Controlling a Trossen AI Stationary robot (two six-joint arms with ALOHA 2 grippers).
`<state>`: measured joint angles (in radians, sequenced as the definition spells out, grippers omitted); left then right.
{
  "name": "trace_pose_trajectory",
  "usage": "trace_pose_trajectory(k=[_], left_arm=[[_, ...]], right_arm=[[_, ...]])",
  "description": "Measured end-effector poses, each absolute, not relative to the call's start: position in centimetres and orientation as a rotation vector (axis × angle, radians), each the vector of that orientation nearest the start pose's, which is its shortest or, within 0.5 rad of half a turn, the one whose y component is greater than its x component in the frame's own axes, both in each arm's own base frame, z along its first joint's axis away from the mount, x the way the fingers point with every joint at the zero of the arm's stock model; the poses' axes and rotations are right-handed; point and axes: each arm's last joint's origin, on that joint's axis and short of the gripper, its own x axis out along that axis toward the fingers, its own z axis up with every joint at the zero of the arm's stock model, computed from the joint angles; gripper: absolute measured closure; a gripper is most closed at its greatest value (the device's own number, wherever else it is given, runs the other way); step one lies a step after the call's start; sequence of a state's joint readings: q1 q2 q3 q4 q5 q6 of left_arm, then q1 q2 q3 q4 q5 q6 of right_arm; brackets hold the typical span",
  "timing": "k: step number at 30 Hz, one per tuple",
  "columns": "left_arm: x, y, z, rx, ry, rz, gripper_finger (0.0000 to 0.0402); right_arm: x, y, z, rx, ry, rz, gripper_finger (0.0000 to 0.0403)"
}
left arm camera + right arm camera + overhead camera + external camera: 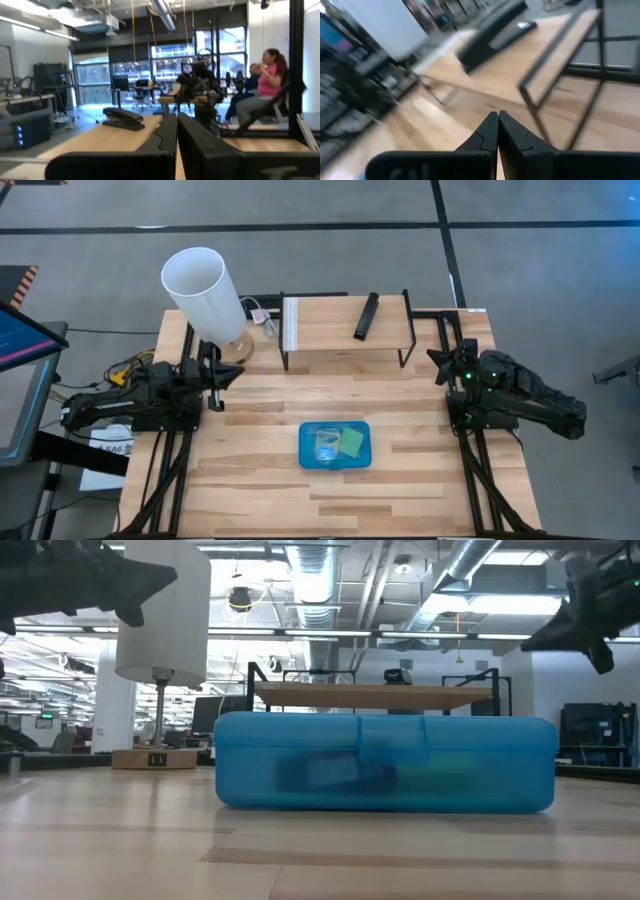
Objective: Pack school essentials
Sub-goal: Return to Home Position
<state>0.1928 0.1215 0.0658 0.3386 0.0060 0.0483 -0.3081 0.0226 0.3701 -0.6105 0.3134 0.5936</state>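
Left end effector [232,374] and right end effector [436,358] both pressed together, empty.
Your blue box [334,446] sits closed, lower centre.

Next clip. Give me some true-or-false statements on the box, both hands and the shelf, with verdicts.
1. The blue box lies closed on the table. True.
2. The left hand grips the box. False: it hovers shut and empty at the table's left edge.
3. The slim black bar lies on the wooden shelf. True.
4. The right hand is open. False: its fingers are pressed together.
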Motion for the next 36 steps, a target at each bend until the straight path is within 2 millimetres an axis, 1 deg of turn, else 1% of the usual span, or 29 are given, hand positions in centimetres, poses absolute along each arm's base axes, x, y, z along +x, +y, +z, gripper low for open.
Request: trace_pose_trajectory(k=[3,5,7,10,13,15,21,25,33,36], left_arm=[[9.8,1.8,20.5,0.074,-0.239,0.165,0.0401],[9.9,1.8,20.2,0.071,-0.207,0.140,0.0401],[9.9,1.7,19.9,0.070,-0.196,0.129,0.0401],[10.0,1.8,19.3,0.072,-0.231,0.129,0.0401],[10.0,1.8,19.1,0.061,-0.236,0.129,0.0401],[10.1,1.8,19.1,0.060,-0.233,0.128,0.0401],[10.1,1.7,19.1,0.043,-0.236,0.119,0.0401],[10.0,1.7,19.2,0.029,-0.246,0.117,0.0401],[10.0,1.8,19.1,0.009,-0.244,0.123,0.0401],[10.0,1.8,19.1,0.009,-0.248,0.128,0.0401]], right_arm=[[5.2,-2.8,22.3,0.512,0.083,-0.748,0.0371],[5.6,-3.0,21.9,0.470,0.074,-0.748,0.0371],[6.2,-3.3,21.7,0.435,0.019,-0.732,0.0372],[7.2,-3.5,21.3,0.342,-0.081,-0.672,0.0372],[8.1,-3.4,20.5,0.207,-0.110,-0.560,0.0370],[8.5,-3.3,19.8,0.167,-0.105,-0.511,0.0370],[9.1,-3.0,18.1,0.151,-0.067,-0.411,0.0372],[9.3,-2.9,17.2,0.152,-0.045,-0.394,0.0370],[9.3,-2.9,17.0,0.115,-0.047,-0.362,0.0372],[9.4,-2.7,17.0,0.108,-0.047,-0.316,0.0371]])
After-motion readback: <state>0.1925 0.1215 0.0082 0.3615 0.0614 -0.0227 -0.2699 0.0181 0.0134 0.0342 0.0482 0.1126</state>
